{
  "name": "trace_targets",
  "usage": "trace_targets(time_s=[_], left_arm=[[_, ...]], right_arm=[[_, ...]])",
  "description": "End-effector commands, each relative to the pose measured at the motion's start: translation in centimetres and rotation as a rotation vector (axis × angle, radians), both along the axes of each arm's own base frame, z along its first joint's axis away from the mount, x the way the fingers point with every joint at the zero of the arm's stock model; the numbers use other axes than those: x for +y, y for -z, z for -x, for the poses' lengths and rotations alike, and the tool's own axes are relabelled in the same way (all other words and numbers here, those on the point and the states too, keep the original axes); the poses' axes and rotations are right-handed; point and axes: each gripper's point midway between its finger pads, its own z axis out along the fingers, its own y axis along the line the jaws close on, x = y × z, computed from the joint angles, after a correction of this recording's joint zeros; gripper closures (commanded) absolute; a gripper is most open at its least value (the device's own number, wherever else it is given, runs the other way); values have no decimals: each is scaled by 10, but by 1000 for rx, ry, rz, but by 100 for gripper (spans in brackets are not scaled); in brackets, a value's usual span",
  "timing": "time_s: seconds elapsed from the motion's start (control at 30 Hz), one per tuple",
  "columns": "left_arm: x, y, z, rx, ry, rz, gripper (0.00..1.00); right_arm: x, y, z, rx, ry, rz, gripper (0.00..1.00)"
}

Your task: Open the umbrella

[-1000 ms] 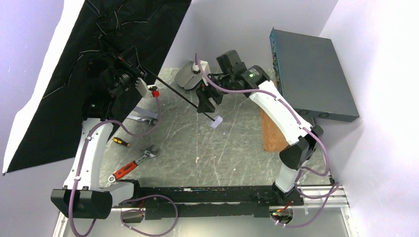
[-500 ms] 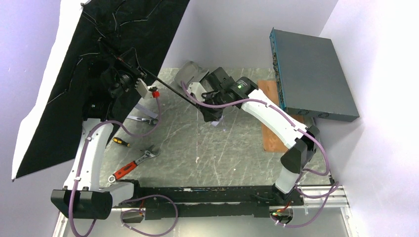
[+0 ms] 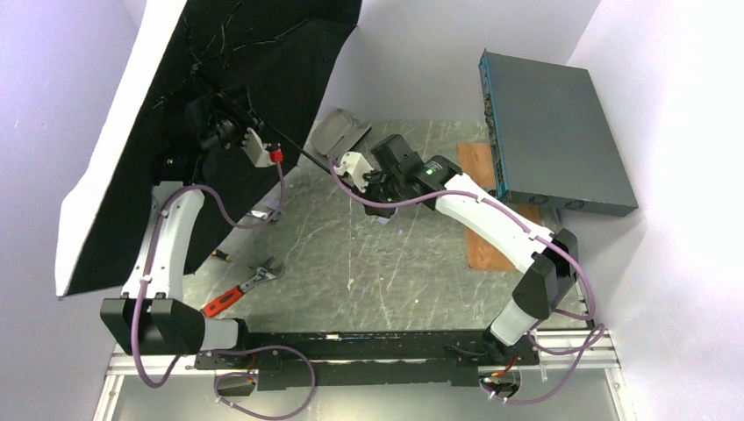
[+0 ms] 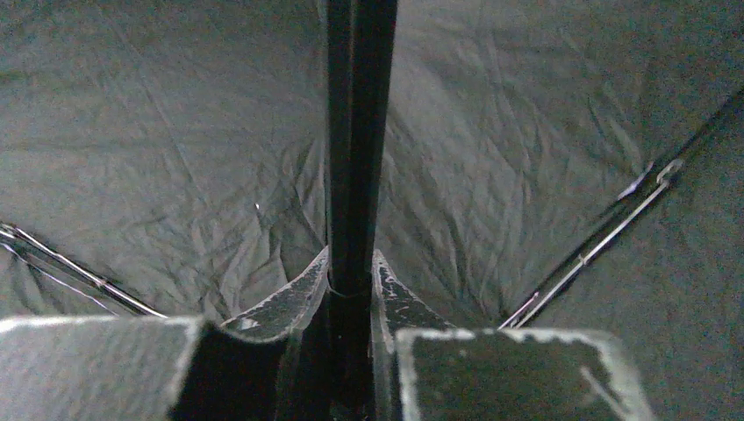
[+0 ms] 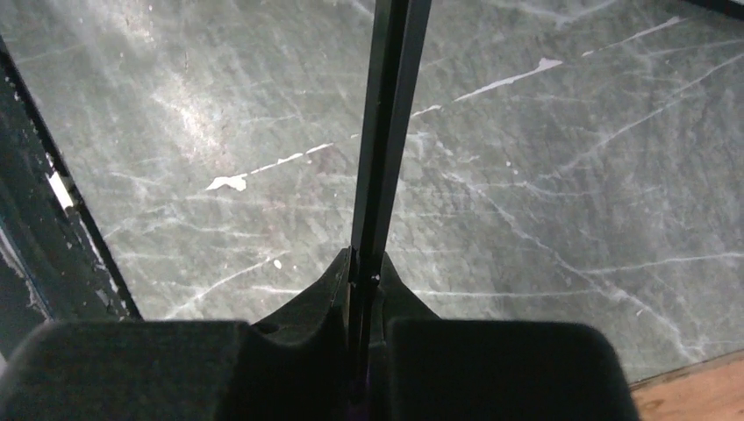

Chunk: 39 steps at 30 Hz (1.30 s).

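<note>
The umbrella stands open at the back left, its canopy (image 3: 237,70) black inside with a white outer edge. Its thin black shaft (image 3: 307,156) slants down to the right over the table. My left gripper (image 3: 226,127) sits up near the canopy's hub. In the left wrist view it (image 4: 351,267) is shut on the thick part of the shaft (image 4: 355,132), with black fabric (image 4: 175,158) behind. My right gripper (image 3: 368,182) holds the lower shaft; the wrist view shows it (image 5: 362,263) shut on the thin rod (image 5: 390,105). A small pale handle (image 3: 380,219) peeks out below it.
A large dark teal box (image 3: 553,132) leans against the right wall, with a wooden board (image 3: 478,232) beneath it. A red-handled adjustable wrench (image 3: 263,274) lies at the front left. A grey object (image 3: 338,132) sits at the back of the marble table (image 5: 570,175).
My right gripper has shut on the shaft. The left gripper has come down a little, and the canopy has swung to the right.
</note>
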Motion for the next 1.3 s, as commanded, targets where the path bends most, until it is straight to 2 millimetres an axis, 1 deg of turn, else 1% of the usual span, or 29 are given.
trace_targets(time_s=[0.0, 0.07, 0.1, 0.2, 0.3, 0.37, 0.43, 0.6, 0.73, 0.83, 0.93, 1.0, 1.03, 1.13, 1.27], left_arm=[[123, -174, 26, -568, -515, -266, 77], [136, -182, 20, -588, -580, -266, 74], [138, -187, 17, -600, -588, -268, 74], [157, -200, 16, -617, -676, -272, 74], [175, -206, 12, -617, -742, -277, 74], [187, -206, 11, -610, -776, -292, 76], [200, -202, 9, -588, -802, -308, 78], [230, -191, 10, -553, -843, -355, 78], [245, -192, 12, -554, -865, -370, 77], [250, -196, 15, -564, -869, -374, 78], [244, -198, 16, -582, -837, -369, 78], [231, -196, 17, -603, -780, -363, 76], [222, -194, 16, -608, -746, -348, 75], [187, -188, 12, -607, -614, -306, 74], [125, -171, 3, -600, -401, -291, 74]], right_arm=[[-78, 35, 66, 207, -73, 294, 100], [-80, 37, 68, 215, -68, 300, 100], [-81, 38, 69, 219, -67, 307, 100], [-86, 44, 72, 234, -70, 331, 100], [-94, 51, 76, 250, -65, 362, 100], [-99, 55, 79, 264, -60, 379, 100], [-103, 57, 81, 273, -53, 388, 100], [-115, 63, 87, 294, -43, 415, 100], [-124, 70, 94, 320, -47, 448, 100], [-128, 74, 99, 351, -52, 472, 100], [-124, 73, 98, 360, -61, 459, 100], [-115, 69, 94, 342, -73, 423, 100], [-108, 64, 87, 319, -67, 398, 100], [-81, 46, 65, 238, -65, 286, 100], [-41, 17, 44, 193, -70, 131, 100]])
